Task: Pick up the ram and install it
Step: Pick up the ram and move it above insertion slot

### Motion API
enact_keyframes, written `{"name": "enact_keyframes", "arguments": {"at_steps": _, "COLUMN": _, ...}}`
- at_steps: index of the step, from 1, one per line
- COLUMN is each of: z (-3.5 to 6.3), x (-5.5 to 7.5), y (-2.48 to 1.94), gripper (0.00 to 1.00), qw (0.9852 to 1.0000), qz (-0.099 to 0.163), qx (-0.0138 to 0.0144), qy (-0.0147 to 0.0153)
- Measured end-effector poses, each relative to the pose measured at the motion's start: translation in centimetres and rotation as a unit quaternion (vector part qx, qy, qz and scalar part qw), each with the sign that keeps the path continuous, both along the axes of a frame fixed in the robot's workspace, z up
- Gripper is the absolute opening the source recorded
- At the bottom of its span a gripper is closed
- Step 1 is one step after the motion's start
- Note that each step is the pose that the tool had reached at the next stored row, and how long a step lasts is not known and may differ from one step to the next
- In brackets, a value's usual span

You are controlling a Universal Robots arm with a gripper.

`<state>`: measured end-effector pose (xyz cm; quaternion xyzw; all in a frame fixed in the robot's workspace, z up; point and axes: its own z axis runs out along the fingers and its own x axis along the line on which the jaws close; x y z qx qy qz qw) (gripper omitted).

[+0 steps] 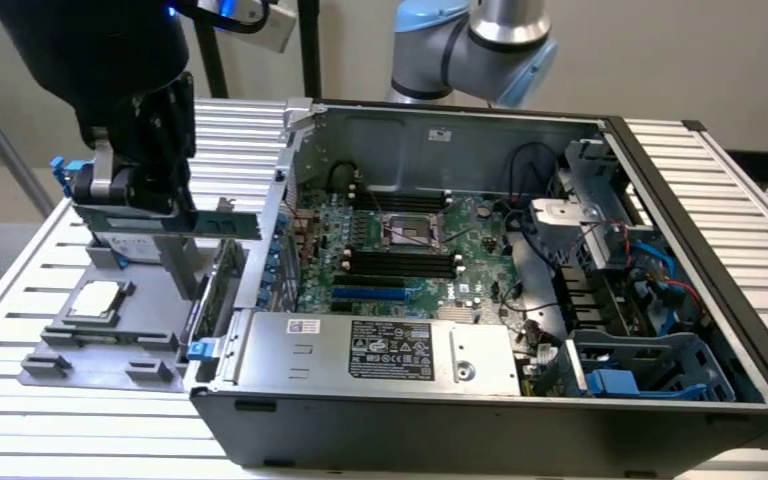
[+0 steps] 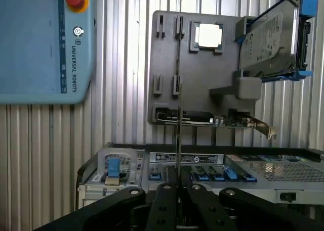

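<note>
Jaws nearly closed, pinching ram (image 2: 178, 89) by its flat faces. The stick sits edge-on in gripper (image 2: 178, 183), clear above grey parts tray (image 2: 202, 74), beside open computer case (image 1: 491, 440) on exterior view's left. Likely light, stiff and thin, fragile at chips and contact edge. Best hold looks mid-length on the faces, kept square; an off-centre pinch could let it twist.
</note>
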<state>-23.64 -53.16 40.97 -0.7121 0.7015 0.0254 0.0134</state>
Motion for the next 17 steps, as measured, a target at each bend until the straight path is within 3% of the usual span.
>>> {"name": "enact_keyframes", "arguments": {"at_steps": 6, "z": 0.26, "x": 2.7, "y": 0.0, "gripper": 0.14, "qw": 0.9999, "qz": 0.0, "qx": 0.0107, "qy": 0.0002}}
{"name": "enact_keyframes", "arguments": {"at_steps": 9, "z": 0.26, "x": 4.1, "y": 0.0, "gripper": 0.14, "qw": 0.9999, "qz": 0.0, "qx": 0.0143, "qy": 0.0002}}
{"name": "enact_keyframes", "arguments": {"at_steps": 12, "z": 0.26, "x": 5.4, "y": 0.0, "gripper": 0.14, "qw": 0.9999, "qz": 0.0, "qx": 0.0157, "qy": 0.0003}}
{"name": "enact_keyframes", "arguments": {"at_steps": 17, "z": 0.26, "x": 7.7, "y": 0.09, "gripper": 0.14, "qw": 0.9999, "qz": 0.0, "qx": 0.0158, "qy": 0.0004}}
